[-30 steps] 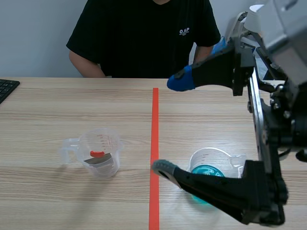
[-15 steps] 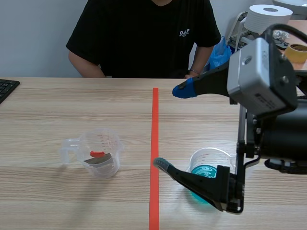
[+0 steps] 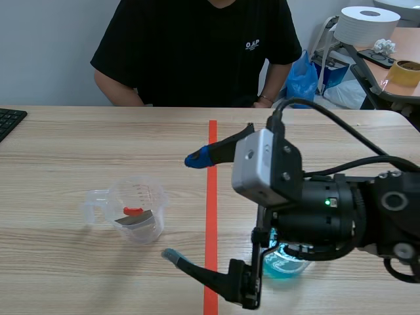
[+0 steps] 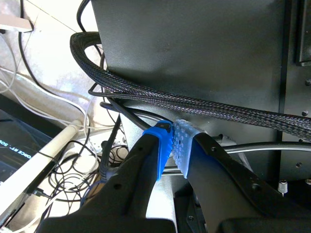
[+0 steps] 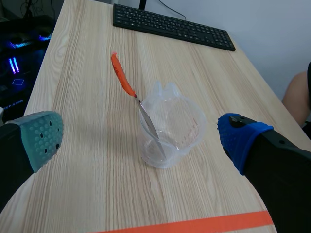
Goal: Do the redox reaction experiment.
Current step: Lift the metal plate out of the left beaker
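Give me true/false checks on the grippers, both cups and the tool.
1. The right gripper is open. True.
2. The clear cup is empty. False: an orange-handled tool leans in it.
3. The left gripper holds a cup. False: it is shut on nothing, facing cables.
4. The cup of blue liquid sits on the right arm's side of the tape line. True.
5. The right gripper grips the clear cup. False: the cup stands ahead of the open fingers, untouched.
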Robot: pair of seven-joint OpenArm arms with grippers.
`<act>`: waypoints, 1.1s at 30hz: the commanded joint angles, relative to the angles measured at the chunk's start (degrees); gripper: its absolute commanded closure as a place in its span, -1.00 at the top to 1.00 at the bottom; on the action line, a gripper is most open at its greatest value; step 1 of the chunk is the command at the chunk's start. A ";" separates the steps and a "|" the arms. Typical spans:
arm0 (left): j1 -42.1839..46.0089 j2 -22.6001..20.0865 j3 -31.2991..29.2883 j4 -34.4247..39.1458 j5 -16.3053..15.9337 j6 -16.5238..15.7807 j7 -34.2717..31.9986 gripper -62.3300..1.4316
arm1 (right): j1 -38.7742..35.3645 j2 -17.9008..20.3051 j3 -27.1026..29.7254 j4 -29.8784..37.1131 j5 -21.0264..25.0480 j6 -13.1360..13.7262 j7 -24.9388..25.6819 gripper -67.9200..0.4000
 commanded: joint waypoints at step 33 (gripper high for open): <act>-0.15 -0.02 -0.11 0.66 -0.13 -0.13 -0.22 -0.82 | 12.31 -10.64 -5.49 -10.25 -4.28 -1.31 4.35 -0.09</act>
